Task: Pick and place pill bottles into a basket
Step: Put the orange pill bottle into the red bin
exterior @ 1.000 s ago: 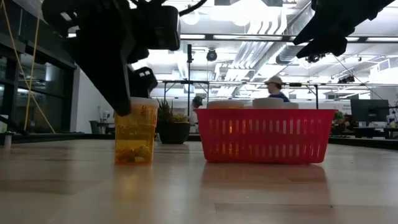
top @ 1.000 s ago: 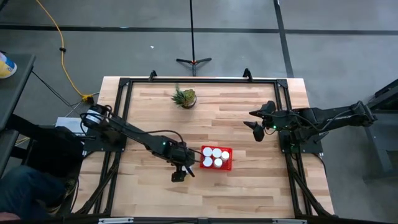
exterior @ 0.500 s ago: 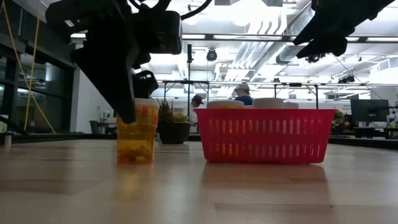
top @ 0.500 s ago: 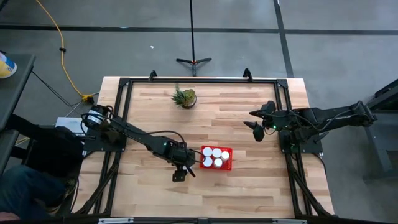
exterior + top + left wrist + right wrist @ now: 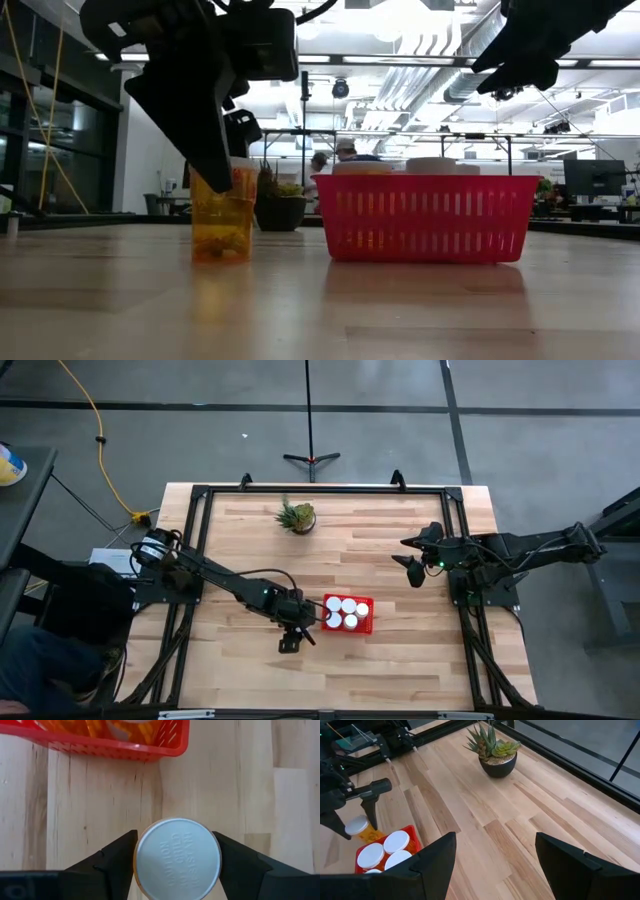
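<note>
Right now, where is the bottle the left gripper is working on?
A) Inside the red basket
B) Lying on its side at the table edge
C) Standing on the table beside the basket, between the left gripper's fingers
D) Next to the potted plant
C: the pill bottle stands upright on the table, outside the basket, with the left gripper straddling its cap.

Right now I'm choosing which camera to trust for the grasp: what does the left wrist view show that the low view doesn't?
Only the left wrist view shows the bottle's white cap from above, with the left gripper's fingers at both sides. Only the low view shows the bottle's amber body standing on the table, the plant, and the right gripper raised. Both show the red basket close beside the bottle.
</note>
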You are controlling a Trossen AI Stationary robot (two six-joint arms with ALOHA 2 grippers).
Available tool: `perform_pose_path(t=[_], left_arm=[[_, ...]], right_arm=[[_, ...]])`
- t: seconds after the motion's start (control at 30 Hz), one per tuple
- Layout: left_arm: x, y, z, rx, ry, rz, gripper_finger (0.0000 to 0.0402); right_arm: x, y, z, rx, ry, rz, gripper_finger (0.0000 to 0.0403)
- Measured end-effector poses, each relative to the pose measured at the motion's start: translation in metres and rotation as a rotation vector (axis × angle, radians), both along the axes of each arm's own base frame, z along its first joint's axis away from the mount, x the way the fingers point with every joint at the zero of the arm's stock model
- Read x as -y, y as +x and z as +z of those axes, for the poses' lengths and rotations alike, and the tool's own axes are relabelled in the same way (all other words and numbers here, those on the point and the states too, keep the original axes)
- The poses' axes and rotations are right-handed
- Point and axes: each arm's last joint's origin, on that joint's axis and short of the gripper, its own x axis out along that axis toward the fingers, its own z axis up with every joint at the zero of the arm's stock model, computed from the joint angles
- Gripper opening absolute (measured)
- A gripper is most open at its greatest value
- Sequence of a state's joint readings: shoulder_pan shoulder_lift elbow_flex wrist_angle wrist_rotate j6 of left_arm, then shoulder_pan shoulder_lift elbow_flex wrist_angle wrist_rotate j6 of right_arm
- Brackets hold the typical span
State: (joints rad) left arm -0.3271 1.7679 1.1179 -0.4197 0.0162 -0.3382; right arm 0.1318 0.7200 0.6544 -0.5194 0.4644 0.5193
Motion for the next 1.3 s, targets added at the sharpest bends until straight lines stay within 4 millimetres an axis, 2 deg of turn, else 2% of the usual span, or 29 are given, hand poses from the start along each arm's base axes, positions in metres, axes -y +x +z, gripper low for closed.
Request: perform_pose_path(t=[0.33, 0.77, 0.97, 1.3], left_arm=[[0.0, 0.0, 0.0, 0.0, 0.001, 0.009, 0.0275], [0.002, 0.005, 0.011, 0.02, -0.011, 0.008, 0.0275], [0.001, 0.002, 0.01, -0.012, -0.001, 0.006, 0.0249], [0.003, 0.009, 0.029, 0.022, -0.025, 0.029, 0.0255]], right_arm=[[0.0, -0.001, -0.001, -0.009, 0.012, -0.009, 0.0263], [0.003, -0.016, -0.016, -0.133, 0.141, -0.179, 0.0264], [0.003, -0.016, -0.017, -0.134, 0.169, -0.179, 0.0264], [0.004, -0.017, -0.017, -0.135, 0.144, -0.205, 0.0264]])
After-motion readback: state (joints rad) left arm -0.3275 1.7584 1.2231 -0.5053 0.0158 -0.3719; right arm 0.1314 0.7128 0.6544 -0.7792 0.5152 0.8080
